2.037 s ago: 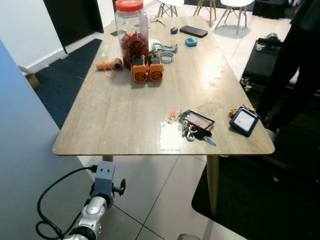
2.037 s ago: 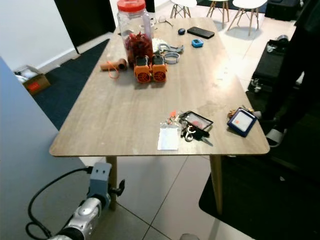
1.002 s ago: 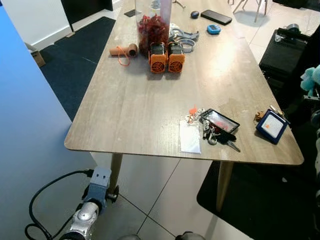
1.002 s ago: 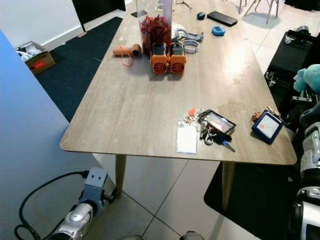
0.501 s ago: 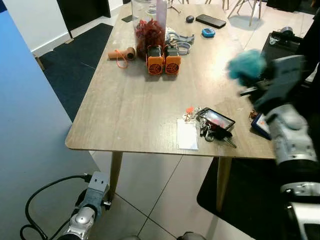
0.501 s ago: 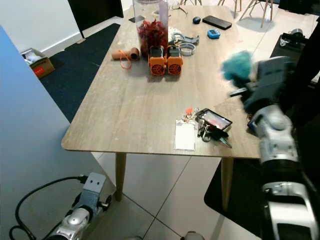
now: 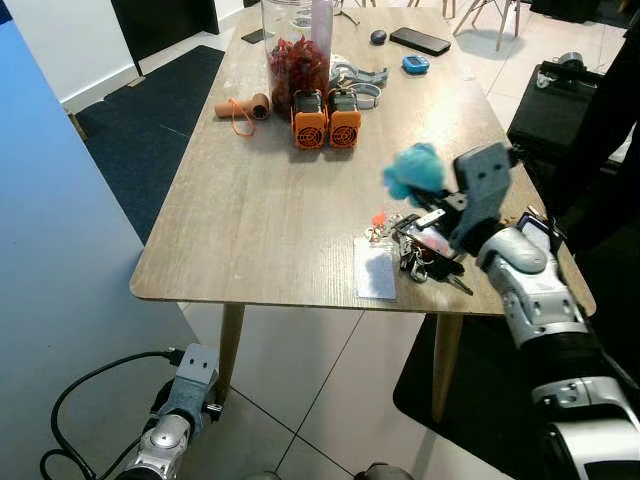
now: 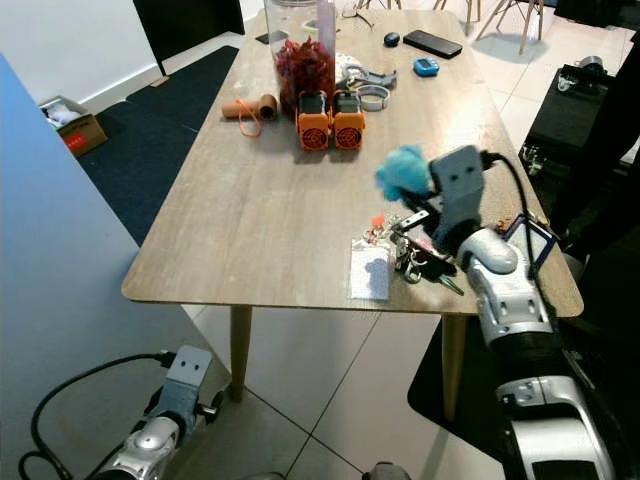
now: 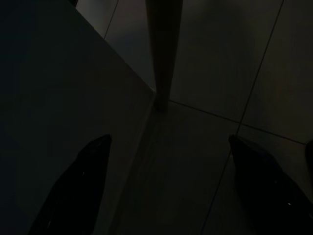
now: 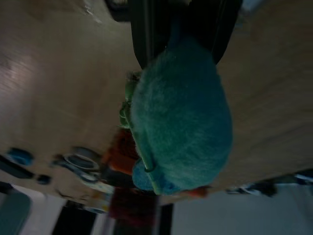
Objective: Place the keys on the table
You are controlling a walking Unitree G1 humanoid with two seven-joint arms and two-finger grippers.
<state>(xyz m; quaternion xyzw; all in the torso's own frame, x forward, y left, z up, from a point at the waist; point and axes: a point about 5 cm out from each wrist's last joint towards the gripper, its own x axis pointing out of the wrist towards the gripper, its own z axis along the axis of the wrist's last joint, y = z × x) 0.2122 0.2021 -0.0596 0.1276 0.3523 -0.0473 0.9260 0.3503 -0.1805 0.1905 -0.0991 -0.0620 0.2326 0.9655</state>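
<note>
Right gripper [image 10: 181,29] clamped on a fuzzy teal pompom [image 7: 413,172], rounded and plush, held above the wood-grain table [image 7: 260,210] near its front edge. The right wrist view resolves the two black fingers pinching the fluff. Directly below lie the keys [image 7: 415,262], a metal bunch beside a glossy black card holder [image 7: 436,238] and a white badge [image 7: 377,270]. The left gripper [image 9: 166,196] hangs beside a table leg, fingers apart, over dim floor tiles.
</note>
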